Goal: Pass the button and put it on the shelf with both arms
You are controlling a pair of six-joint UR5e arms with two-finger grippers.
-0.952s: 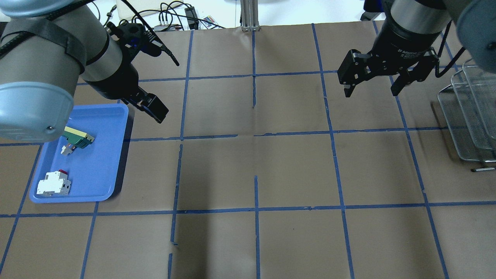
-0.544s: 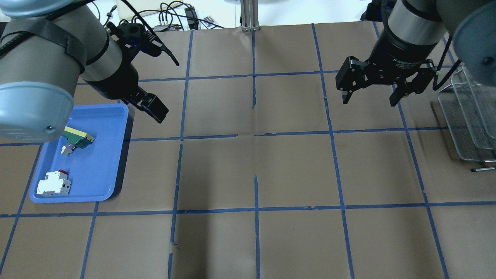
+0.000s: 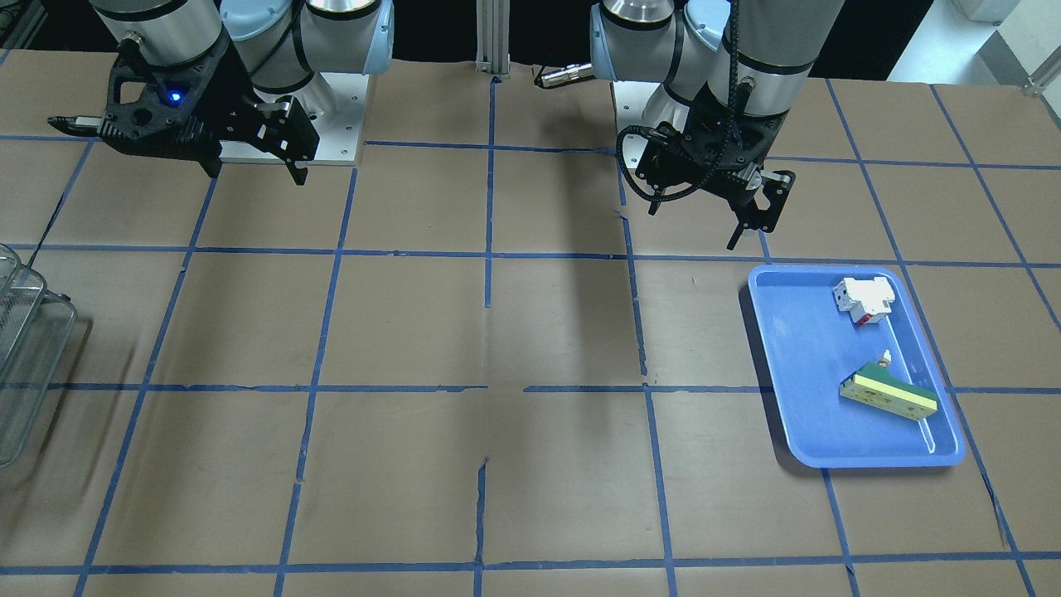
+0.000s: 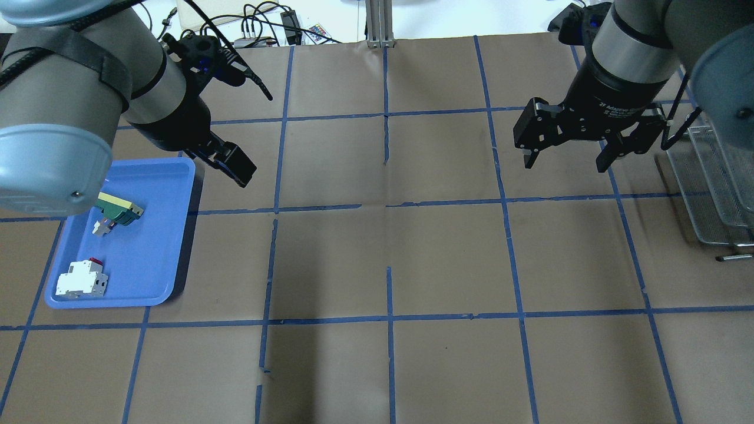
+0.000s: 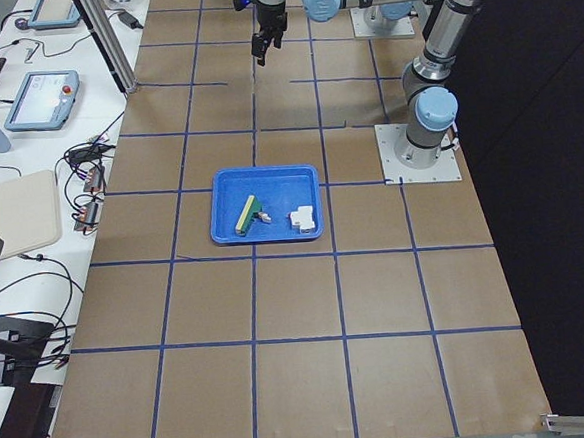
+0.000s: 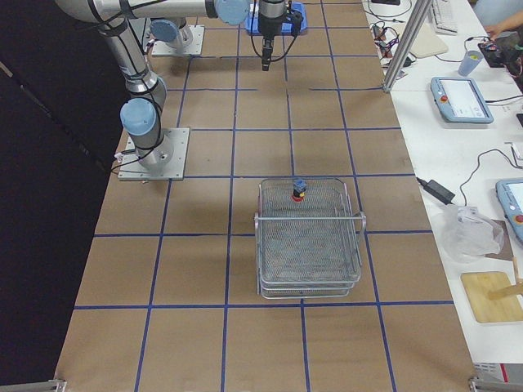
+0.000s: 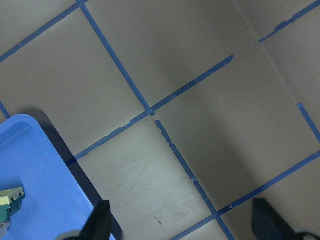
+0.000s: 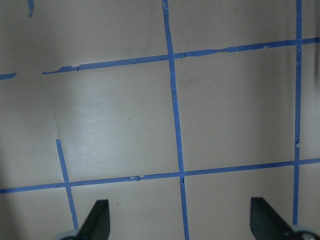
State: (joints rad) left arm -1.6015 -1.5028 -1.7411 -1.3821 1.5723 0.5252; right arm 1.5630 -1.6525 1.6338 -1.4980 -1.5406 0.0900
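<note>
The button [image 6: 299,189], with red head, black body and blue rear block, rests on the top tier of the silver wire shelf [image 6: 309,245], near its far rim; it shows only in the exterior right view. The shelf also shows at the right edge of the overhead view [image 4: 716,182]. My right gripper [image 4: 565,164] is open and empty, hovering above the table just left of the shelf. My left gripper [image 4: 235,168] is open and empty, above the table by the blue tray's far right corner. Both wrist views show spread fingertips [image 7: 102,222] [image 8: 100,220] over the table, the left one with part of the blue tray in sight.
A blue tray [image 4: 171,247] at the left holds a yellow-green wedge block [image 4: 121,209] and a white-and-red boxy switch [image 4: 81,280]. Brown paper with blue tape lines covers the table. Cables lie beyond the far edge [image 4: 259,29].
My right gripper has moved a little toward the robot's side and slightly toward the shelf, still open. The left arm has not moved.
</note>
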